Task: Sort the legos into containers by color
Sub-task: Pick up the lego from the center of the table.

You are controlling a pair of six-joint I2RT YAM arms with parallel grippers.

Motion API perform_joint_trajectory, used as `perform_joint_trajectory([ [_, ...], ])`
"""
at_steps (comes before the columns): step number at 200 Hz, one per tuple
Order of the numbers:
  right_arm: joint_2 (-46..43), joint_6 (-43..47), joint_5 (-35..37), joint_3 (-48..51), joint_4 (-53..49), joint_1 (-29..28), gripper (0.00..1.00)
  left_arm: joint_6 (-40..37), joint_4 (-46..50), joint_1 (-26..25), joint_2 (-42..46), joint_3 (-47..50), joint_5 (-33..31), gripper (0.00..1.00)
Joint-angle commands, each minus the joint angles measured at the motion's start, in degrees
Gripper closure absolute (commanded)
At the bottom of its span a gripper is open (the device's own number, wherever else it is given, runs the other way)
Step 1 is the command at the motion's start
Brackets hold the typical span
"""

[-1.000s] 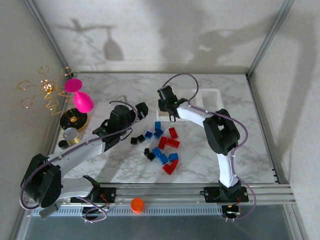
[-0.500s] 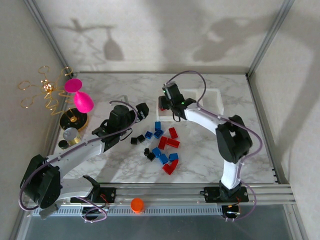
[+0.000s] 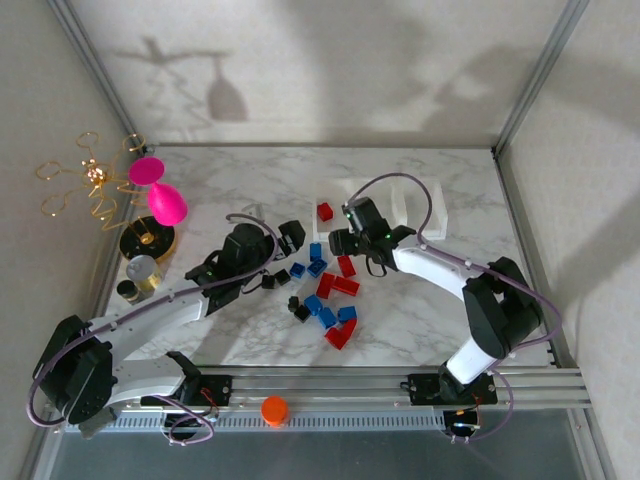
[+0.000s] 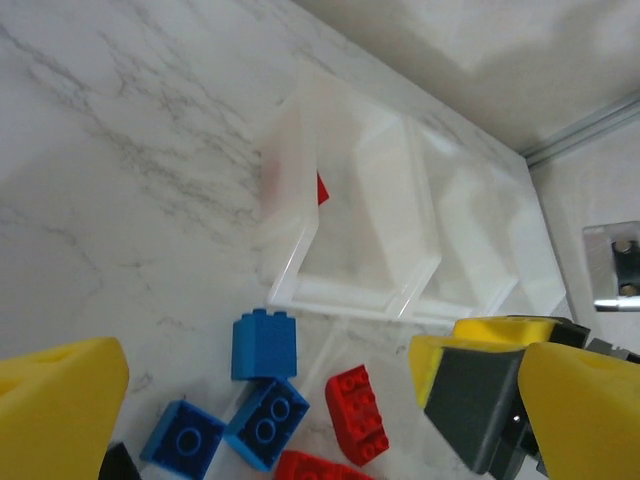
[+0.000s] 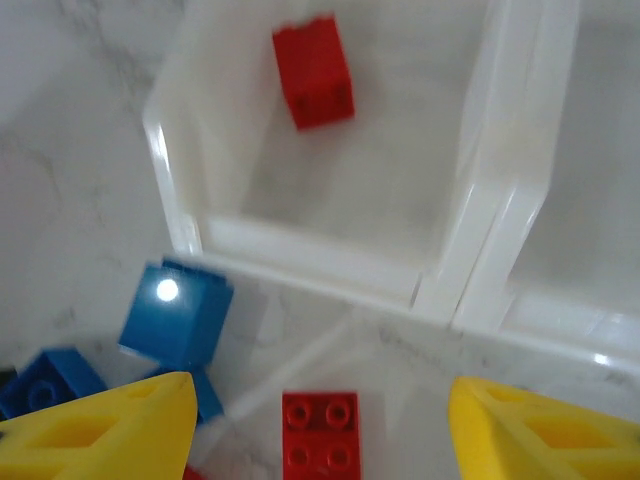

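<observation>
Hovering just short of the near wall of the bins [image 5: 300, 262], the right gripper [image 5: 315, 415] has its fingers spread wide with nothing between them. One red brick [image 5: 313, 72] lies on the floor of the end compartment at the left of the row. The loose bricks [image 3: 338, 286], red, blue and black, lie scattered on the table [image 3: 250, 190] in front of the bins, so the sorting looks barely begun. The step in hand appears to be reaching for the next piece. A second red brick [image 5: 320, 430] sits directly under the right gripper, with a blue brick [image 5: 178, 315] just beside it near the bin wall. Taking the red one calls for a straight descent, fingers set either side of it and clear of the blue neighbour, then a lift over the wall into the compartment that already holds red. The left gripper [image 4: 315, 400] is also spread apart and empty, poised above the left part of the pile.
</observation>
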State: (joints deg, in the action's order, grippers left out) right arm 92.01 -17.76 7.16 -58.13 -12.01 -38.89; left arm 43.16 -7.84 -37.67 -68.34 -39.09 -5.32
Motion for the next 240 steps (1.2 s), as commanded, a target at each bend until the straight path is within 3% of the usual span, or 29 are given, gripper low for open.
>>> perform_joint_trajectory([
  [1, -1.5, -0.7, -1.6, 2.5, -1.2, -2.2, 0.31, 2.5, -0.2, -1.5, 1.8, 1.9, -0.7, 0.0],
  [68, 3.1, 0.4, -0.8, 5.2, 0.9, -3.6, 0.3, 4.7, -0.8, -4.5, 2.9, 4.3, -3.6, 0.0],
  [167, 8.7, 1.7, 3.1, 3.6, 1.5, -3.6, 0.51, 4.8, -1.0, -5.7, 1.5, 4.0, -4.9, 0.01],
  [240, 6.0, 1.2, 3.0, 3.7, 0.4, -3.6, 0.73, 4.2, -0.4, -5.7, 1.1, 2.8, -4.6, 0.0],
])
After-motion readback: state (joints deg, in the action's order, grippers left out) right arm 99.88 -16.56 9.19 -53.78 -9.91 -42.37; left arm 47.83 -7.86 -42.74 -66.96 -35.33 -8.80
